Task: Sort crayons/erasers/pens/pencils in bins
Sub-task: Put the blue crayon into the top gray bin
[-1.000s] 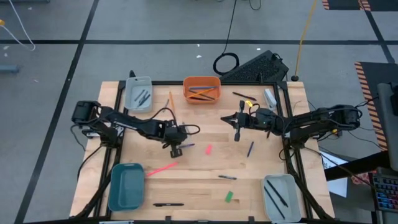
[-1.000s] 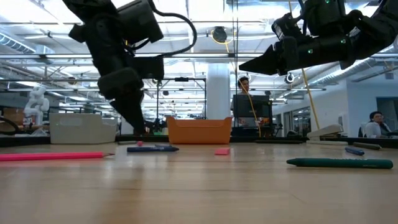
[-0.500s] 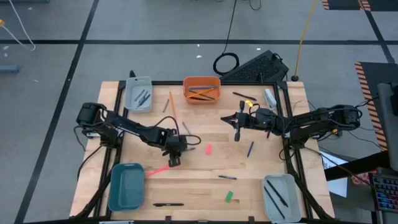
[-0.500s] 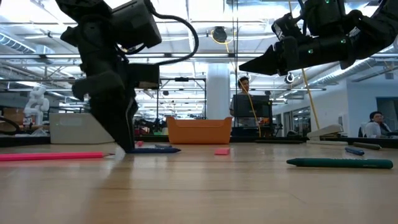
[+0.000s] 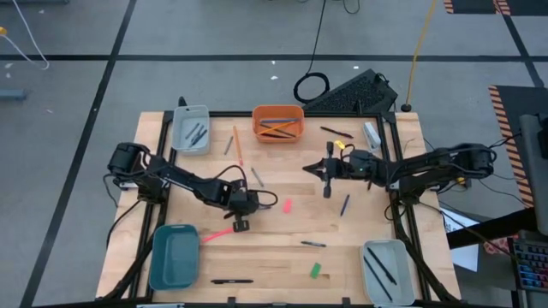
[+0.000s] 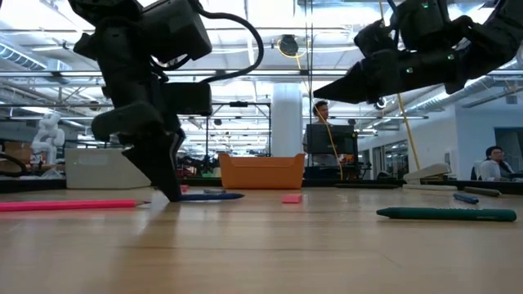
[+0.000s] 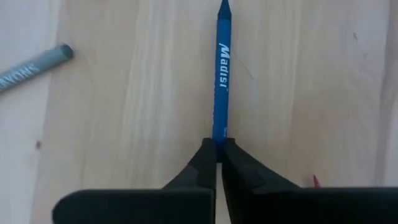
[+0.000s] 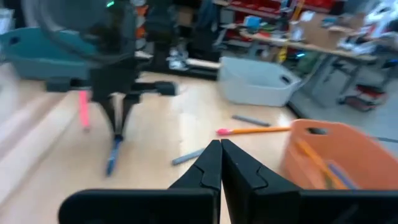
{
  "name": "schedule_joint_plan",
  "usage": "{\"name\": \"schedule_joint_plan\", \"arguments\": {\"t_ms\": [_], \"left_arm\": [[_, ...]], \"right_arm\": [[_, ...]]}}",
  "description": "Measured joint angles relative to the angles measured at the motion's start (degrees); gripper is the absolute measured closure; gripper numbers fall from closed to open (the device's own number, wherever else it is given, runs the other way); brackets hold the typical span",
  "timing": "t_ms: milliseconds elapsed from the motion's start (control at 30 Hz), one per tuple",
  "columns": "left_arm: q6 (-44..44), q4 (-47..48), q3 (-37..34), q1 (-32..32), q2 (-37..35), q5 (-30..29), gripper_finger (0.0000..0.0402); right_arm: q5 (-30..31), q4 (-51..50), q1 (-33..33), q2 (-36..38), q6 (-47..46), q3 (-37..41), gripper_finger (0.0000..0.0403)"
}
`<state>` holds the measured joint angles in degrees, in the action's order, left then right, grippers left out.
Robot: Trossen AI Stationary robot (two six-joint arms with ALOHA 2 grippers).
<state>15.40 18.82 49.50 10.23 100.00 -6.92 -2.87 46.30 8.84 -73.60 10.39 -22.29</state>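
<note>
Two matte black jointed arms, looping black cables, tapered black jaws

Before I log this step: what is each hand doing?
Left hand: shut on the blue pencil.
Right hand: shut, holding nothing.

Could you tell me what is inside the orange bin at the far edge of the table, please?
The orange bin holds a few long thin pencils lying across each other, at least one orange and one darker. Its wall hides them in the low view.
</note>
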Motion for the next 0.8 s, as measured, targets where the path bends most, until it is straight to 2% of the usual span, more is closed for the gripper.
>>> {"name": "schedule_joint_plan", "arguments": {"t_ms": [167, 300, 600, 800], "left_arm": [[0.14, -3.67, -1.14, 0.25, 0.03, -1.26, 0.0391], [1.22, -7.52, -2.95, 0.18, 0.08, -1.68, 0.0396], [1.31, -11.31, -4.46, 0.16, 0.1, -1.84, 0.0397], [0.33, -11.97, -4.55, 0.17, 0.16, -2.0, 0.0398]], "right_arm": [[-0.33, -3.5, -2.27, -5.47, -1.86, -3.37, 0.0403], [-0.36, -3.57, -4.44, -11.39, -6.97, -5.33, 0.0391], [-0.33, 6.33, -8.79, -23.51, -18.0, -5.99, 0.0303], [-0.4, 4.85, -10.88, -30.87, -18.82, -11.91, 0.0261]]}}
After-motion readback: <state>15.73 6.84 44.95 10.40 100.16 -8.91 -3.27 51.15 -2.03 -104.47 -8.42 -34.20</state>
